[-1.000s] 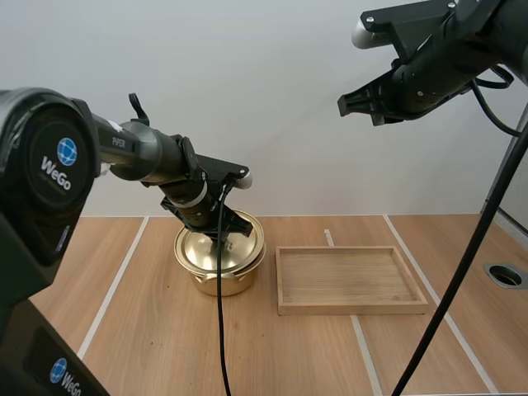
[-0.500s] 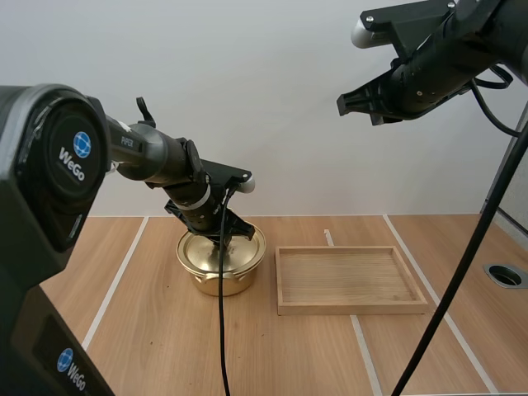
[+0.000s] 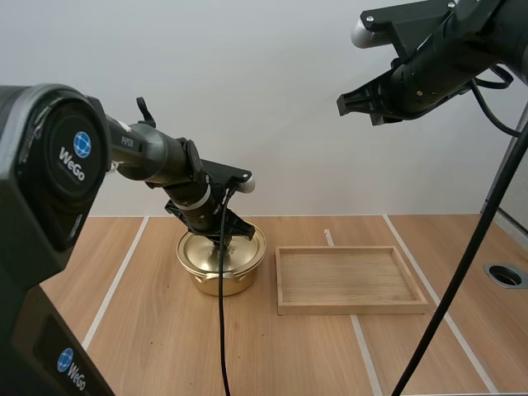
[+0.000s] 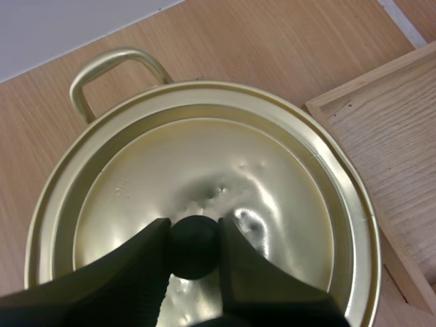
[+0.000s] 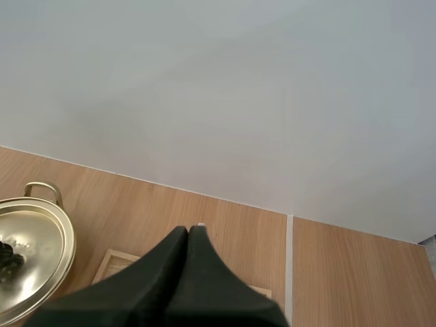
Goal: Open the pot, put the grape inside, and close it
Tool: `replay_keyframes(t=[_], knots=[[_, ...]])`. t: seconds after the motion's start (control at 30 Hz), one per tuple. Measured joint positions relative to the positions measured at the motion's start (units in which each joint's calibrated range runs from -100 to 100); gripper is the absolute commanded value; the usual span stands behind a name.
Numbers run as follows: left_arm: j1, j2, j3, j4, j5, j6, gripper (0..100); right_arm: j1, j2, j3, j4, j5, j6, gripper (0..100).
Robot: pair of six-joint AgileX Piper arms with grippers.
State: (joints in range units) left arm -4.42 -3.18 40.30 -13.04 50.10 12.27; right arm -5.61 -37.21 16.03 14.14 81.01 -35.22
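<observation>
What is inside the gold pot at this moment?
The inside cannot be seen: the lid lies on the pot and covers it fully. On top, the left gripper pinches the lid's black knob.

Gold pot (image 3: pixel 219 280), black knob (image 4: pixel 194 245)
Lid (image 4: pixel 204 163) shiny gold; tray (image 3: pixel 351 307) pale grained wood; table (image 3: pixel 148 330) light wood, white stripes.

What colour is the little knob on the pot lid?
Black. The knob shows best in the left wrist view, pinched by the left gripper.
</observation>
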Motion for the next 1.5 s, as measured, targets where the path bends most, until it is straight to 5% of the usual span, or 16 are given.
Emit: replay_keyframes(t=[0.1, 0.17, 0.63, 1.07, 1.2, 1.27, 1.3, 1.5], knots=[[0.00, 0.11, -0.11, 0.52, 0.48, 0.00, 83, 0.00, 0.00, 0.00, 0.00, 0.62, 0.00, 0], [0.00, 0.14, -0.11, 1.51, 0.48, 0.00, 100, 0.00, 0.00, 0.00, 0.00, 0.95, -0.09, 0], [0.00, 0.40, -1.78, 3.23, 3.86, 0.00, 100, 0.00, 0.00, 0.00, 0.14, 1.14, -0.32, 0], [0.00, -6.59, -22.99, 4.00, 22.20, -0.83, 100, 0.00, 0.00, 0.00, 0.14, 1.14, -0.32, 0], [0.00, -10.97, -27.21, 4.21, 23.09, -1.81, 51, 0.00, 0.00, 0.00, 0.14, 1.14, -0.32, 0], [0.00, -12.30, -27.72, 4.21, 23.09, -2.46, 11, 0.00, 0.00, 0.00, 0.27, 1.14, -0.32, 0], [0.00, -12.66, -27.72, 4.39, 23.29, -2.97, 0, 0.00, 0.00, 0.00, 0.47, 1.14, -0.32, 0], [0.00, -13.59, -27.72, 7.73, 23.41, -5.12, 0, 0.00, 0.00, 0.00, 2.84, 1.27, -0.32, 0]])
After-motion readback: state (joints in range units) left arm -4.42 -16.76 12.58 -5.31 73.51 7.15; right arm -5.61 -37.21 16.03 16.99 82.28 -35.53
